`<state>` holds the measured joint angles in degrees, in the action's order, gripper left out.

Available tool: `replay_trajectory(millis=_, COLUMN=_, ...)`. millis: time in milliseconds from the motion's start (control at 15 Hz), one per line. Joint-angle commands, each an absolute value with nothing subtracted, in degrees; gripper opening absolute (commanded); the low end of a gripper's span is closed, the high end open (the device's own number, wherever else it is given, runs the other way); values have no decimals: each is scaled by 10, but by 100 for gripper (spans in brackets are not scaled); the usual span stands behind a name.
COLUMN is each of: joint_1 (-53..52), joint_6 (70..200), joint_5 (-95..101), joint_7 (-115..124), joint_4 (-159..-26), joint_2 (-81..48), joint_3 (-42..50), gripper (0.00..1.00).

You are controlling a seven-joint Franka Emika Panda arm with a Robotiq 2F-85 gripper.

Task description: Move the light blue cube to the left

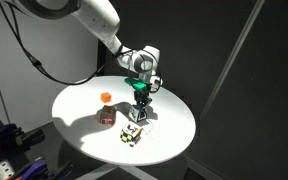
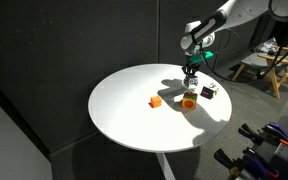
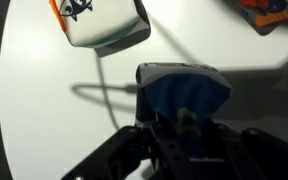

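The Franka arm's Robotiq gripper (image 3: 182,112) hovers low over a round white table (image 1: 79,125), its jaws apparently pressed in on the light blue cube (image 3: 182,88). In the wrist view the cube fills the space just ahead of the fingers, though the pads themselves are hidden behind it. The cube hangs near the table's far side in an exterior view, beneath the gripper (image 1: 141,108). The grasp looks made and the carry already begun. The next move calls for a steady sideways shift to the left, keeping clear of the printed cube (image 3: 99,25) lying close by, then a gentle set-down. That neighbour shows an orange corner and a dark mark on white. No lettering or brand is readable anywhere.
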<state>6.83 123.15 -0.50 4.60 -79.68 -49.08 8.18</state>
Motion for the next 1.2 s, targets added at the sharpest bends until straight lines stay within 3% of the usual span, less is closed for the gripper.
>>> replay_trajectory(millis=0, joint_1=63, joint_6=1213, joint_5=22, joint_7=23, joint_4=-822, joint_2=-450, joint_3=78, gripper=9)
replay_trajectory(millis=1133, joint_1=54, joint_6=1227, joint_5=99, joint_7=-193, joint_4=-1003, joint_2=-289, joint_3=23, gripper=8)
